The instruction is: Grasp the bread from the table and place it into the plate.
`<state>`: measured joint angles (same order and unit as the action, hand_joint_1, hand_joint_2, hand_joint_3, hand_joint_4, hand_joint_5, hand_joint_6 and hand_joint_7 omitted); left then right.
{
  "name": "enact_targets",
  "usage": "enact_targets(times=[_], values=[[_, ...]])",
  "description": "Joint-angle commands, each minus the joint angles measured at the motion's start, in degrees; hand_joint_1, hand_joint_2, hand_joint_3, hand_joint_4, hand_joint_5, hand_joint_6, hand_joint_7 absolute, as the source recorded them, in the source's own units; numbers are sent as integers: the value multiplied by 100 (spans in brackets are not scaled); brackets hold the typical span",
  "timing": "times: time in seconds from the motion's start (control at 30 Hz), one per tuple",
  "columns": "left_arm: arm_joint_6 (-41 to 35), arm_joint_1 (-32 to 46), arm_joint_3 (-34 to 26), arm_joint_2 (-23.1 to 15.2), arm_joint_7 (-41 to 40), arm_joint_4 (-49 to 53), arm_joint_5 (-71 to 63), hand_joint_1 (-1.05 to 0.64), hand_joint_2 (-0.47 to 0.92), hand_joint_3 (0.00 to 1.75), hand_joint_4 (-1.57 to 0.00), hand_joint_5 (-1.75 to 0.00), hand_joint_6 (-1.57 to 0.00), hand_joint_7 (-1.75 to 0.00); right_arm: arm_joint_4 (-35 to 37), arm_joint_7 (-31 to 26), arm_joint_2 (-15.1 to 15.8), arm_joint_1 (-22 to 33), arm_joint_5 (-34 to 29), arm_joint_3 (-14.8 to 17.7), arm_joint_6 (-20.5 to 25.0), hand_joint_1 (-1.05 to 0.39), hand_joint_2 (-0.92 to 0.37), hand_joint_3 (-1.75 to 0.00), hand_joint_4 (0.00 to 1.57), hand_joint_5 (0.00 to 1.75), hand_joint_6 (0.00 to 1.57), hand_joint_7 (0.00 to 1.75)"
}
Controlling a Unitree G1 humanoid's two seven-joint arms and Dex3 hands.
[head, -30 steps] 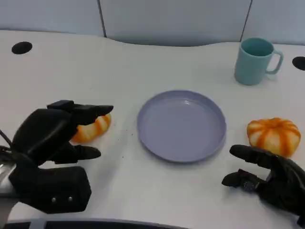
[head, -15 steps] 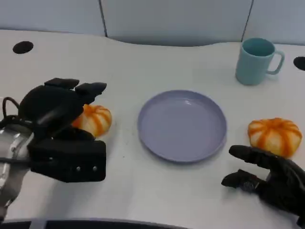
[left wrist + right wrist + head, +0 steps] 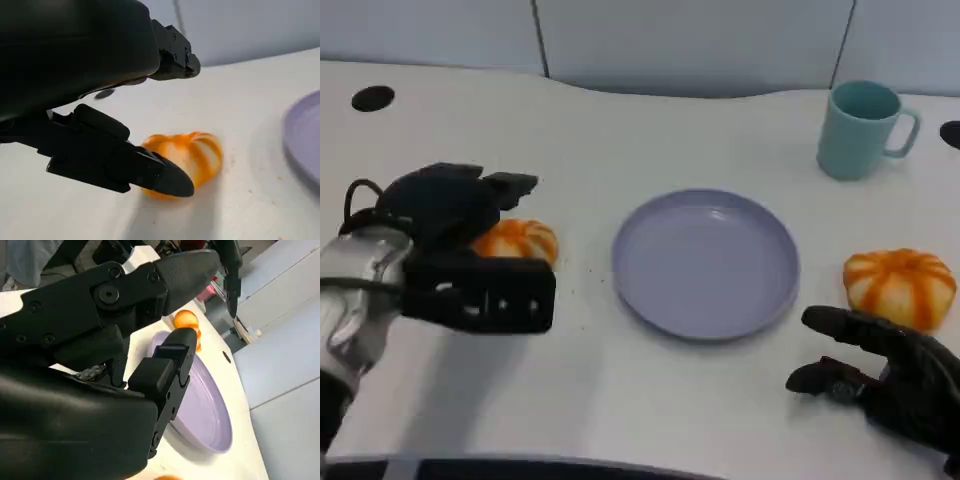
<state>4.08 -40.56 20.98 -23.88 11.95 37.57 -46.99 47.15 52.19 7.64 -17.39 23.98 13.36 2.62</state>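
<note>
Hovering over the left part of the white tabletop point(image 3: 620, 400), the left hand point(image 3: 455, 215) sits above and partly in front of an orange-and-white striped bread roll point(image 3: 520, 240). Its fingers point(image 3: 510, 185) are spread wide and hold nothing; in the left wrist view one finger point(image 3: 150, 172) reaches in front of the bread roll point(image 3: 187, 155) and another extends above it, with open space between them and the roll lying on the tabletop point(image 3: 240, 200). Whether the lower finger touches the roll cannot be told.

A lavender plate point(image 3: 705, 262) lies at the middle of the tabletop, just to the right of this roll, and holds nothing. Its rim point(image 3: 300, 140) shows at the edge of the left wrist view, apart from the roll.

A second striped bread roll point(image 3: 900, 285) rests to the right of the plate, near its rim but not touching it. The right hand point(image 3: 885, 375) hovers low over the tabletop in front of that roll, fingers point(image 3: 840, 322) parted and holding nothing; the nearest fingertip points toward the plate. In the right wrist view the right hand point(image 3: 125, 360) fills the foreground, with the plate point(image 3: 205, 415) and the far roll point(image 3: 186, 320) beyond its fingers.

A pale teal mug point(image 3: 865, 128) stands upright at the far right, well behind the plate, its handle turned to the right. Two dark round holes point(image 3: 372, 98) sit near the far corners of the tabletop.
</note>
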Motion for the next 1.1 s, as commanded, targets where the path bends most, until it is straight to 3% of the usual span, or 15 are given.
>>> enact_targets(times=[0.03,0.33,0.43,0.6,1.1], values=[[-148,-595,285,169,-180,836,-53,-72,87,0,-2,-2,-12,0,42,-27,81,82,-48,8,24,-35,-92,-5,71,90,98,6],[-157,-1048,664,340,-447,1665,6,-73,89,0,-1,-1,-9,0,143,29,66,74,-33,30,-122,-32,-92,-8,71,89,98,5],[-77,-1259,753,514,-469,2172,69,-62,79,0,-2,-2,-11,-1,133,20,75,75,-31,21,-73,-33,-92,-8,72,90,98,5],[84,-1514,892,699,-614,2818,100,-56,74,0,-5,-4,-14,-2,105,53,73,82,-3,22,-21,-34,-92,-7,69,89,98,5],[-25,-1778,990,1069,-525,3635,328,-39,72,0,-7,-7,-20,-2,-199,-3,64,187,36,21,253,-35,-92,-6,71,89,98,4]])
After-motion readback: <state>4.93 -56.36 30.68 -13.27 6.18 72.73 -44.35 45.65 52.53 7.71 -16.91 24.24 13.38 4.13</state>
